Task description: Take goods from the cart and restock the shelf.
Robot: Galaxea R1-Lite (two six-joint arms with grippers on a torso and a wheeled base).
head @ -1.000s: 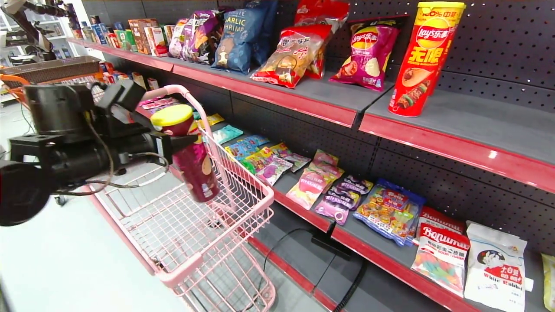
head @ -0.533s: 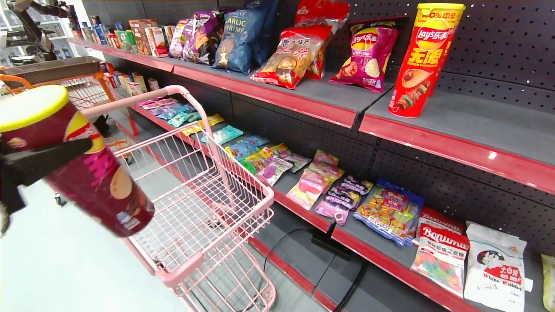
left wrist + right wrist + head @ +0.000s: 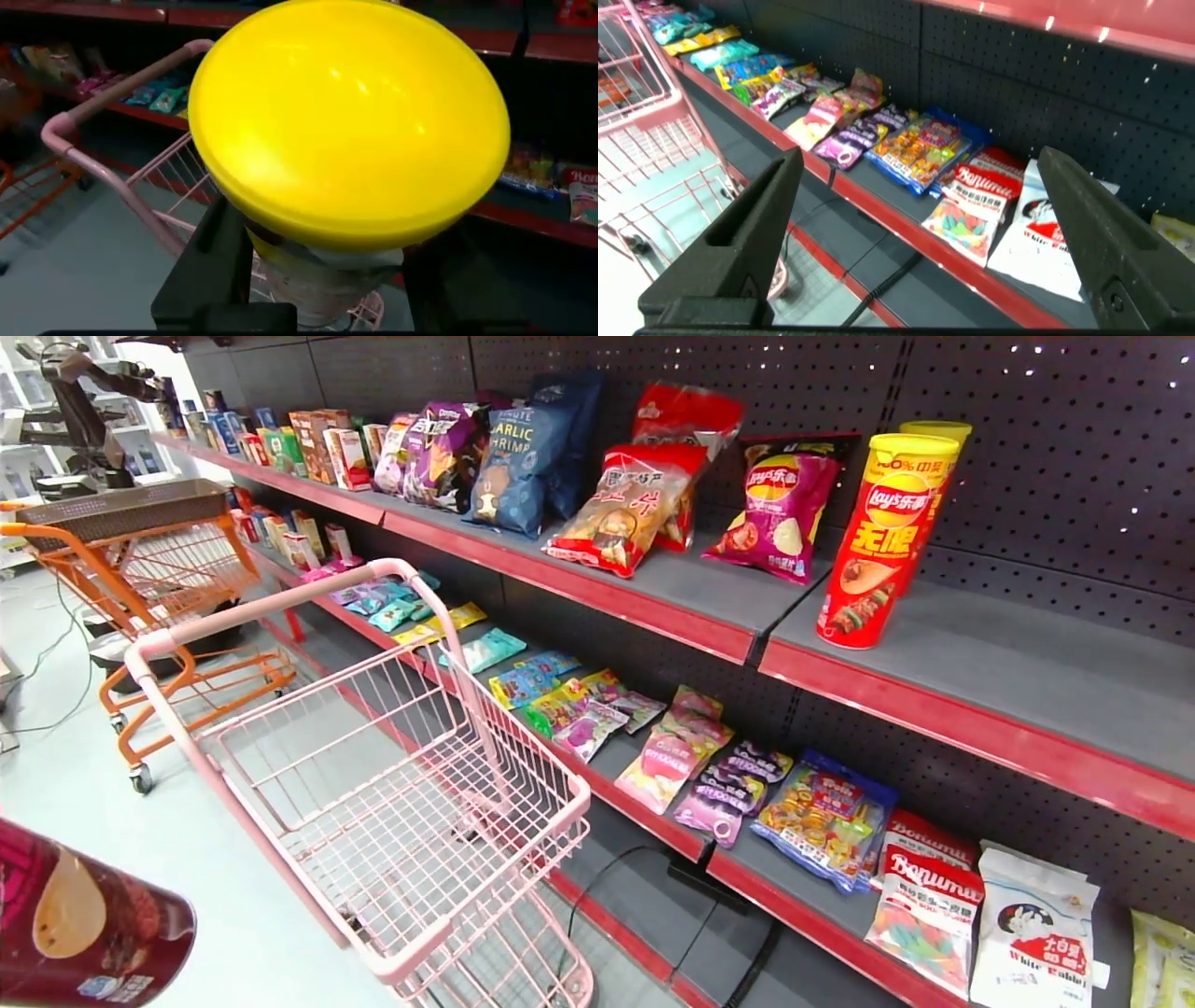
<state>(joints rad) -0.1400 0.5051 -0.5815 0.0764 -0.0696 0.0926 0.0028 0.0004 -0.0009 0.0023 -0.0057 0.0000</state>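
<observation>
A maroon chip can [image 3: 84, 933] with a yellow lid [image 3: 346, 121] is held at my left, outside the pink cart [image 3: 392, 784]. My left gripper [image 3: 327, 280] is shut on the can, its black fingers [image 3: 201, 271] flanking the body under the lid. The cart's wire basket looks empty. On the upper shelf [image 3: 980, 728] stand two tall red chip cans [image 3: 882, 541]. My right gripper [image 3: 924, 252] is open with nothing between its fingers, hanging in front of the lower shelf's candy bags [image 3: 920, 154].
Snack bags [image 3: 644, 495] and boxes [image 3: 327, 443] line the upper shelf left of the red cans; bare shelf lies to their right. An orange cart [image 3: 140, 551] stands behind the pink one. A black cable [image 3: 644, 877] runs under the lower shelf.
The maroon can and left arm swung slightly up and left, from above the cart to the picture's bottom-left corner. The head camera also shifted, so the shelves sit lower in view.
</observation>
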